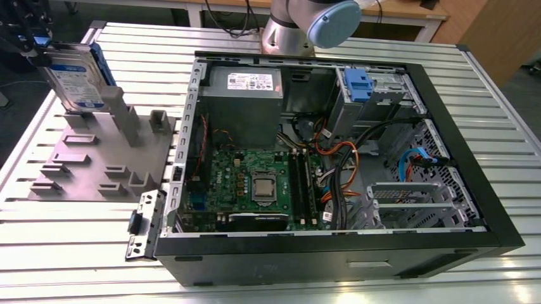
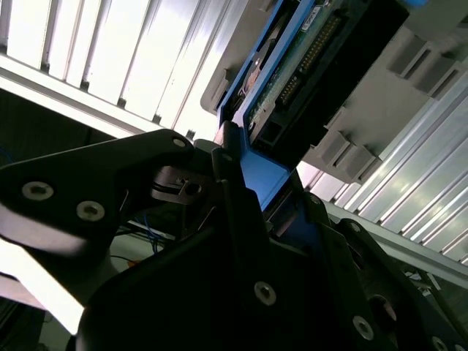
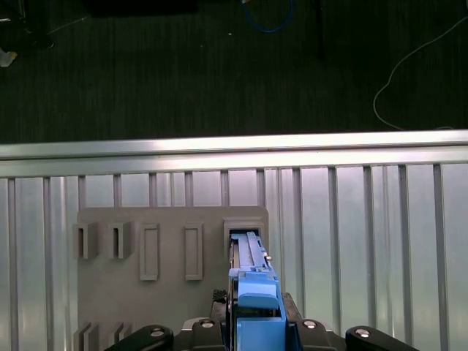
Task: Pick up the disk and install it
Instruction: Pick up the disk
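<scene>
The black gripper (image 1: pixel 40 49) is clamped on the top edge of the disk (image 1: pixel 78 79), a flat silver hard drive in a blue plastic carrier. The disk stands upright at a corner slot of the grey slotted fixture plate (image 1: pixel 93 161). The open black computer case (image 1: pixel 338 244) lies beside the plate, on the exterior view's right.

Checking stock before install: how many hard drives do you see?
1. The disk stands upright at the grey fixture, exterior view's left, gripper clamped on its blue carrier. Others may hide inside the case.

Bright room light, strong glare on aluminium table (image 1: pixel 76 247); dark floor (image 3: pixel 219 66)
</scene>
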Motion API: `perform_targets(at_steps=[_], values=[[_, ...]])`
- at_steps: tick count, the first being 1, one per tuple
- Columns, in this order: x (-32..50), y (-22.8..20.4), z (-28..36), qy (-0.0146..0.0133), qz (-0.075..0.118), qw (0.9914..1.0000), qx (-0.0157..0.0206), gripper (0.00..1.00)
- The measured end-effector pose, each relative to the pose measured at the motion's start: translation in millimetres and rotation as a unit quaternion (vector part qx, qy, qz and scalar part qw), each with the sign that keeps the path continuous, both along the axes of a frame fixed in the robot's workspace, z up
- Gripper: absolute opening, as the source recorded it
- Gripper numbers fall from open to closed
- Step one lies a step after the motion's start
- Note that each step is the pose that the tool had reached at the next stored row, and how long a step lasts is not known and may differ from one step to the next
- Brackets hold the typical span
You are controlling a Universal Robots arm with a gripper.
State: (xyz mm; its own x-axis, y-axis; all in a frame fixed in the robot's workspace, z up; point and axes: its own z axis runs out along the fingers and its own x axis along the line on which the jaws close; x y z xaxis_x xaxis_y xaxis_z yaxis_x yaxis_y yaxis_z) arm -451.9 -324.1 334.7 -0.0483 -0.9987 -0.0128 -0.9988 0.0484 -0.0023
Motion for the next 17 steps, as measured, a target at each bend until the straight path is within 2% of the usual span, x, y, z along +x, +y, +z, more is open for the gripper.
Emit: perform_targets(at_steps=[17], values=[[0.0,0.0,3.9,0.0001,0.0,1.0,0.0,0.36]])
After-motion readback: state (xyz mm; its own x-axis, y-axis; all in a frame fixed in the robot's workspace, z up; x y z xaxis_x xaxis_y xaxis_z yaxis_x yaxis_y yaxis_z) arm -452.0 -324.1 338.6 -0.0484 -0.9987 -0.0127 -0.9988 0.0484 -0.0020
